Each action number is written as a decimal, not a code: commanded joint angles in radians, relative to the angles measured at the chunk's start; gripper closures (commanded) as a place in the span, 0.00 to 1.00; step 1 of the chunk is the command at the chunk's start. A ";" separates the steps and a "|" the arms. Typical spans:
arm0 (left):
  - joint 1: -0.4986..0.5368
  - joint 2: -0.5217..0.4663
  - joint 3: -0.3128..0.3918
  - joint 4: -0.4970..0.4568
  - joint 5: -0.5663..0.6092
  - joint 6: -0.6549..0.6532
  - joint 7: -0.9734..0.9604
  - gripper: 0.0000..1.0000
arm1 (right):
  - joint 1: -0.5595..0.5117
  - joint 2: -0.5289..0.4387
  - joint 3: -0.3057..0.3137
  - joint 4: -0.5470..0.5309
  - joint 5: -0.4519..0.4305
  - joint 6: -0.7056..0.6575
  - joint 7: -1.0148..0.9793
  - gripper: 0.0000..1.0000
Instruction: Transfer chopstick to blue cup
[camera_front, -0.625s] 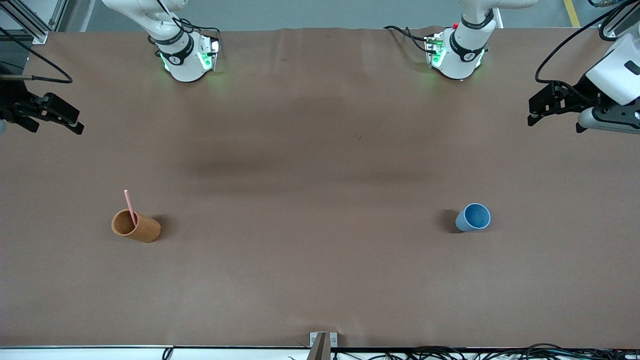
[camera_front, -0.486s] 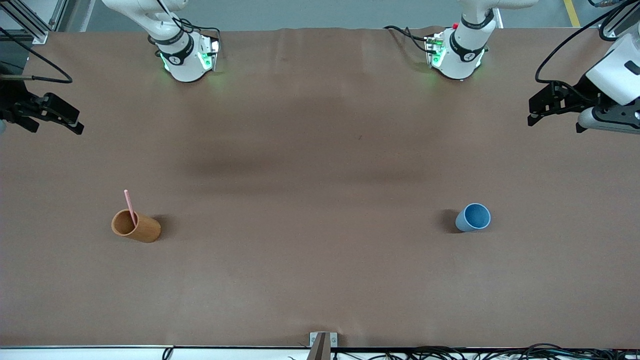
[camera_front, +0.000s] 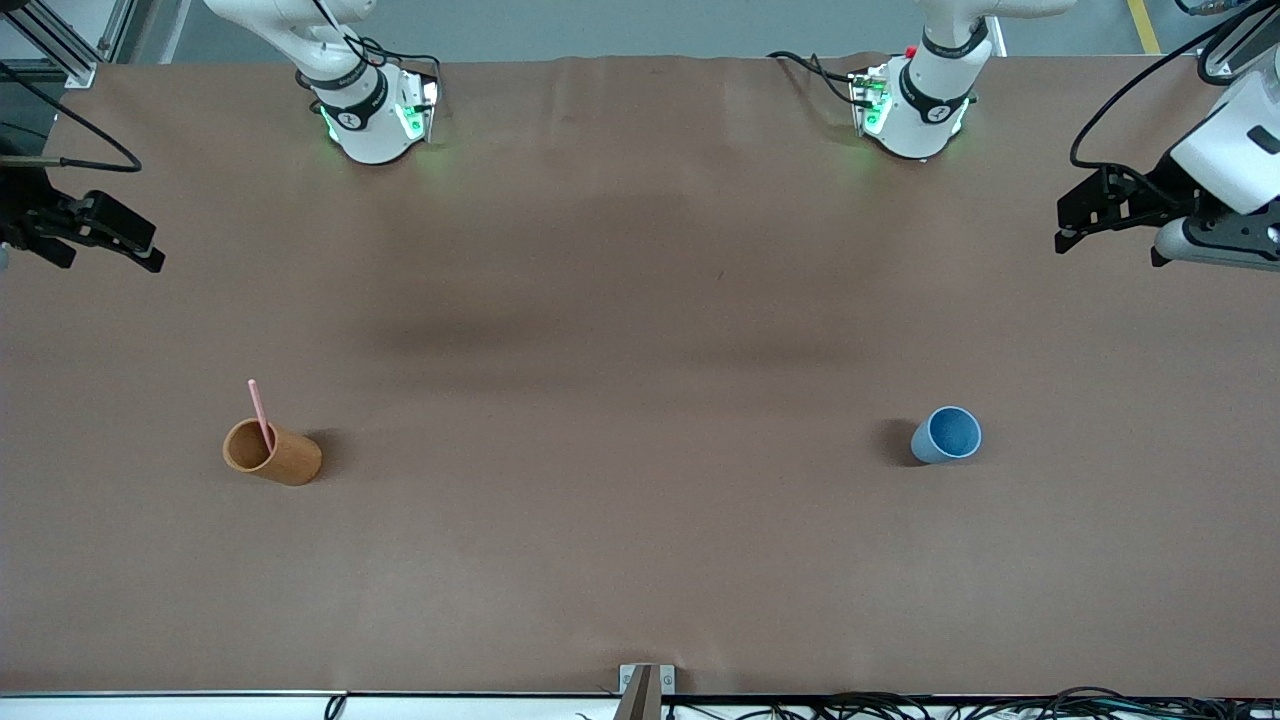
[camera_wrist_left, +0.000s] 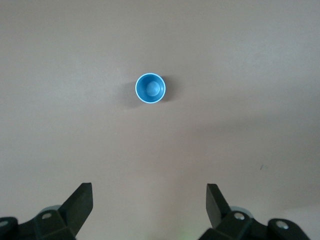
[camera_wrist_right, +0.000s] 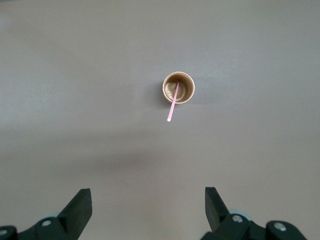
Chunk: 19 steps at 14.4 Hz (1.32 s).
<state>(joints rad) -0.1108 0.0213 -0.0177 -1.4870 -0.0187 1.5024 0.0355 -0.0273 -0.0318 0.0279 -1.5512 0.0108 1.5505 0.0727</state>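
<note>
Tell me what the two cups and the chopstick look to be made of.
Blue cup: probably plastic, matte; uniform light blue with a darker inside and no grain.
Brown cup: orange-brown, possibly bamboo or wood-look plastic; even matte wall, grain not discernible.
Chopstick: pale pink, thin, straight, likely plastic judging by the colour; it stands in the brown cup, leaning on its rim.

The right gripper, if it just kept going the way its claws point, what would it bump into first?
Probably bare table. The right gripper hangs open, pointing down; the brown cup with the chopstick sits off that line, though depth is hard to judge.
</note>
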 joint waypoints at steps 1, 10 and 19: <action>0.011 0.083 0.028 0.022 0.014 0.021 0.001 0.00 | -0.020 0.003 0.010 0.008 0.017 -0.003 -0.019 0.00; 0.003 0.380 0.094 -0.205 -0.056 0.513 -0.005 0.00 | -0.010 0.010 0.012 0.008 0.009 0.022 -0.030 0.00; -0.001 0.500 0.093 -0.299 -0.128 0.731 -0.006 0.40 | -0.011 0.013 0.010 -0.303 -0.023 0.383 -0.036 0.00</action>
<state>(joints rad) -0.1054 0.5103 0.0726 -1.7749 -0.1171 2.1915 0.0334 -0.0285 0.0061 0.0315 -1.7401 0.0055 1.8415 0.0489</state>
